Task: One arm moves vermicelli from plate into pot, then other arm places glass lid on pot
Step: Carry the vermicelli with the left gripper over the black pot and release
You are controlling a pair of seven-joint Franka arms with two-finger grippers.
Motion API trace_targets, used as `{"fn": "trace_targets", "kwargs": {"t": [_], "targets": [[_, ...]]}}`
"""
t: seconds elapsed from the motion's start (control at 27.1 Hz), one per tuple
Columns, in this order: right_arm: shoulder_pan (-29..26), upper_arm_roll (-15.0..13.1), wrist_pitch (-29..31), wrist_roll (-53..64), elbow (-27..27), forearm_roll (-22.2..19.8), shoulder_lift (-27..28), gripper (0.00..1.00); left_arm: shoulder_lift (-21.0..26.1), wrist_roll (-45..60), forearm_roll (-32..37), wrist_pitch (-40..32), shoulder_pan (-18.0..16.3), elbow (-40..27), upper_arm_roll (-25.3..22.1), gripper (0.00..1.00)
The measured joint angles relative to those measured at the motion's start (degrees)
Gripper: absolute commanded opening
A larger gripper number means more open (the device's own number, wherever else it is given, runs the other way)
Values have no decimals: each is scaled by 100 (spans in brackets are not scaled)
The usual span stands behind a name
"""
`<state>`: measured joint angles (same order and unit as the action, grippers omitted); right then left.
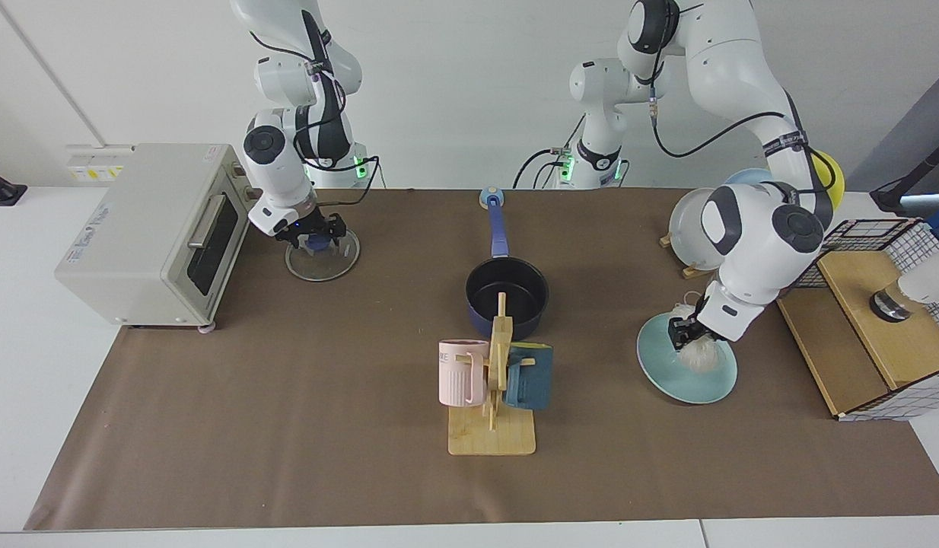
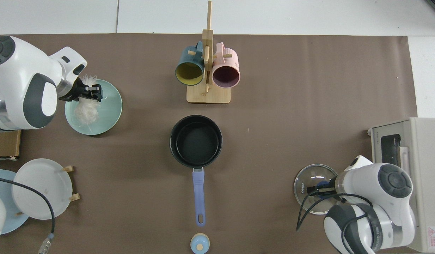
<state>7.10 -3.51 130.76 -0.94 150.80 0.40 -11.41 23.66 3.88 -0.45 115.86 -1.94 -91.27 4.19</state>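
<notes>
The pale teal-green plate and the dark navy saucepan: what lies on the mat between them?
Nothing: in the top view only bare brown mat separates the pale teal-green plate from the dark navy saucepan.

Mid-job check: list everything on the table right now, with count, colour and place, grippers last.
vermicelli: 1, white, on the plate
plate: 1, teal-green, under the left gripper
pot: 1, navy, table centre, nothing inside
glass lid: 1, clear, beside the toaster oven
toaster oven: 1, cream, table edge
mug rack: 1, wooden, holding a pink and a teal mug
plate stand: white, sky-blue and yellow plates
left gripper: shut on the vermicelli
right gripper: at the glass lid's knob
</notes>
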Motion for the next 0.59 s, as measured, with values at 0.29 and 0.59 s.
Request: {"fn": "trace_targets", "kwargs": {"t": [0.29, 0.59], "targets": [[4, 3, 0, 0, 73, -1, -90, 95, -725, 1082, -24, -953, 10, 80, 843, 0], [5, 4, 104, -31, 113, -1, -86, 21, -933, 2548, -28, -916, 47, -143, 2222, 0]]}}
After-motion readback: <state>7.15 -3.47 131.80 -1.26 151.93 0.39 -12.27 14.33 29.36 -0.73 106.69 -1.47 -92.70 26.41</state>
